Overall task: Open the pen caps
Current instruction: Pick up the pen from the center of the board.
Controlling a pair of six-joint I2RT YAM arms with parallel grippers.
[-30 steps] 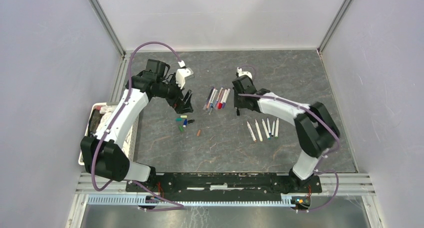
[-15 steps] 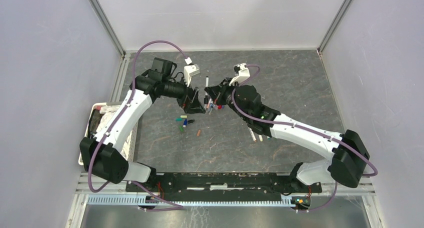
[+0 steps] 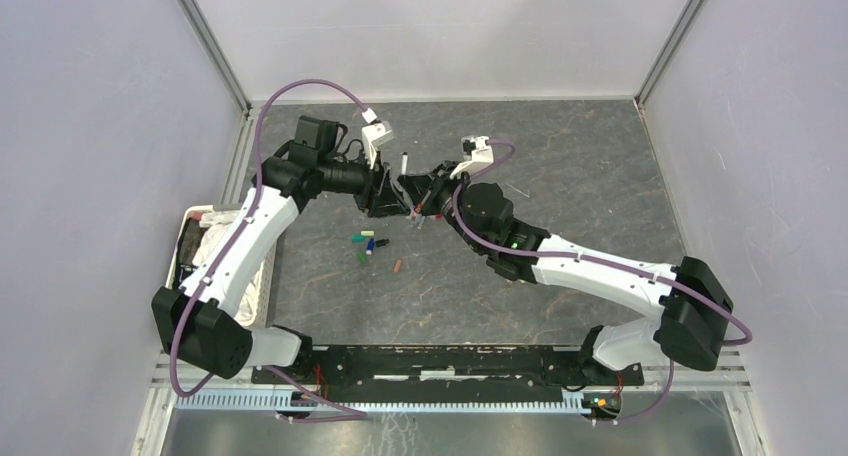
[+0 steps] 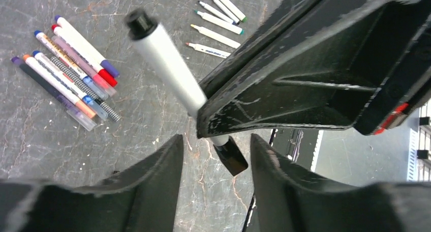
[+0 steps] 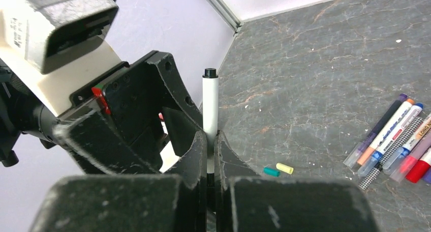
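My right gripper (image 5: 212, 138) is shut on a white pen (image 5: 210, 102) and holds it upright above the table. In the left wrist view the pen (image 4: 167, 64) slants down and its black cap (image 4: 231, 158) hangs between my left gripper's open fingers without touching them. My left gripper (image 4: 216, 143) faces the right one, tips nearly meeting in the top view (image 3: 392, 198). Several capped pens (image 4: 66, 74) lie in a row on the table. Several uncapped pens (image 4: 218, 23) lie further off. Loose caps (image 3: 370, 244), green and yellow among them (image 5: 278, 170), lie below the grippers.
A white basket (image 3: 195, 246) stands at the table's left edge beside the left arm. A brown cap (image 3: 398, 266) lies apart from the other caps. The right arm stretches across the table's middle and hides the uncapped pens in the top view.
My right arm swung left from the pen row, carrying a white pen up to my left gripper. My left gripper turned right to face it, and the two closed in.
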